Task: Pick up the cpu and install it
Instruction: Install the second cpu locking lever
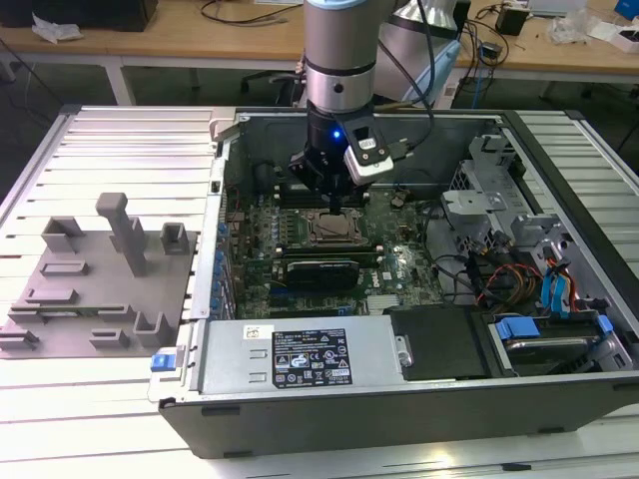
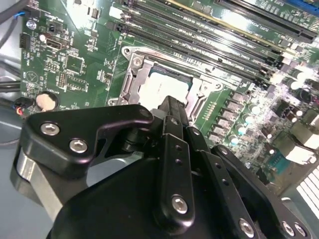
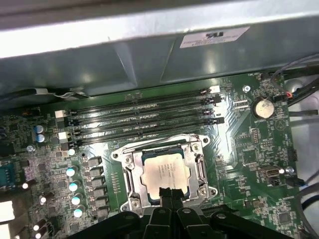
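Cpu (image 3: pixel 165 173) lies in the socket (image 3: pixel 130 169), beneath the tool (image 3: pixel 171 192).

I am hanging my gripper (image 1: pixel 335 205) inside the open computer case (image 1: pixel 399 399), right above the socket (image 1: pixel 332 229) of the green motherboard (image 1: pixel 300 249). A grey plastic tray (image 1: pixel 95 289) with upright blocks is lying on the ribbed table (image 1: pixel 130 140), toward the exterior view's left of the case.
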Tool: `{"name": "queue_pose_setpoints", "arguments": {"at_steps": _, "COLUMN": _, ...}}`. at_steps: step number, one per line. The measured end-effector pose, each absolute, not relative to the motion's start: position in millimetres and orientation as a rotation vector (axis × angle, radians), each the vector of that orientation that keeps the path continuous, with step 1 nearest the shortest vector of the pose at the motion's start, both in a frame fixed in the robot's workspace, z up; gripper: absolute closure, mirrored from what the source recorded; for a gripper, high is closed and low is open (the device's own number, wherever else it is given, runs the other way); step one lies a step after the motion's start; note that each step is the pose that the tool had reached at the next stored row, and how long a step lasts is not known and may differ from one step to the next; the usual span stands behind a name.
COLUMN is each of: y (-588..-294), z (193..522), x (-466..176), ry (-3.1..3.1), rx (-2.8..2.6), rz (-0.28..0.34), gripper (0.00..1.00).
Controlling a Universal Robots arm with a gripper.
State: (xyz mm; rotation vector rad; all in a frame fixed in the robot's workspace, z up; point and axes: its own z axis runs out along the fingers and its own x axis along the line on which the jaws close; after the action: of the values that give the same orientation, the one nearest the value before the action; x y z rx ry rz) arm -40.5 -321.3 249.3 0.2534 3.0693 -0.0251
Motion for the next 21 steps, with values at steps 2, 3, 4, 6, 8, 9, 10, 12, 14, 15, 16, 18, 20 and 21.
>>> {"name": "queue_pose_setpoints", "arguments": {"at_steps": 2, "y": -321.3, "z": 257.9, "x": -40.5, "ry": 3.069, "rx": 0.253, "rz": -0.025, "gripper": 0.89}}
{"name": "queue_pose_setpoints", "arguments": {"at_steps": 3, "y": -321.3, "z": 258.0, "x": -40.5, "ry": 3.069, "rx": 0.253, "rz": -0.025, "gripper": 0.89}}
{"name": "queue_pose_setpoints", "arguments": {"at_steps": 4, "y": -321.3, "z": 258.0, "x": -40.5, "ry": 3.069, "rx": 0.253, "rz": -0.025, "gripper": 0.89}}
{"name": "queue_pose_setpoints", "arguments": {"at_steps": 6, "y": -321.3, "z": 258.0, "x": -40.5, "ry": 3.069, "rx": 0.253, "rz": -0.025, "gripper": 0.89}}
{"name": "queue_pose_setpoints", "arguments": {"at_steps": 8, "y": -321.8, "z": 258.2, "x": -40.5, "ry": 3.069, "rx": 0.253, "rz": -0.025, "gripper": 0.89}}
{"name": "queue_pose_setpoints", "arguments": {"at_steps": 9, "y": -322.4, "z": 258.2, "x": -40.4, "ry": 3.069, "rx": 0.253, "rz": -0.025, "gripper": 0.89}}
{"name": "queue_pose_setpoints", "arguments": {"at_steps": 10, "y": -323.6, "z": 258.1, "x": -40.5, "ry": 3.069, "rx": 0.253, "rz": -0.025, "gripper": 0.89}}
{"name": "queue_pose_setpoints", "arguments": {"at_steps": 12, "y": -327.7, "z": 258.1, "x": -40.5, "ry": 3.069, "rx": 0.253, "rz": -0.025, "gripper": 0.89}}
{"name": "queue_pose_setpoints", "arguments": {"at_steps": 14, "y": -332.3, "z": 258.1, "x": -40.5, "ry": 3.069, "rx": 0.253, "rz": -0.025, "gripper": 0.89}}
{"name": "queue_pose_setpoints", "arguments": {"at_steps": 15, "y": -334.9, "z": 258.1, "x": -40.4, "ry": 3.069, "rx": 0.253, "rz": -0.025, "gripper": 0.89}}
{"name": "queue_pose_setpoints", "arguments": {"at_steps": 16, "y": -336.7, "z": 258.1, "x": -40.5, "ry": 3.069, "rx": 0.253, "rz": -0.025, "gripper": 0.89}}
{"name": "queue_pose_setpoints", "arguments": {"at_steps": 18, "y": -340.8, "z": 258.1, "x": -40.5, "ry": 3.070, "rx": 0.251, "rz": -0.025, "gripper": 0.89}}
{"name": "queue_pose_setpoints", "arguments": {"at_steps": 20, "y": -345.6, "z": 257.6, "x": -40.4, "ry": 3.070, "rx": 0.247, "rz": -0.025, "gripper": 0.89}}
{"name": "queue_pose_setpoints", "arguments": {"at_steps": 21, "y": -346.8, "z": 257.2, "x": -40.4, "ry": 3.070, "rx": 0.246, "rz": -0.025, "gripper": 0.89}}
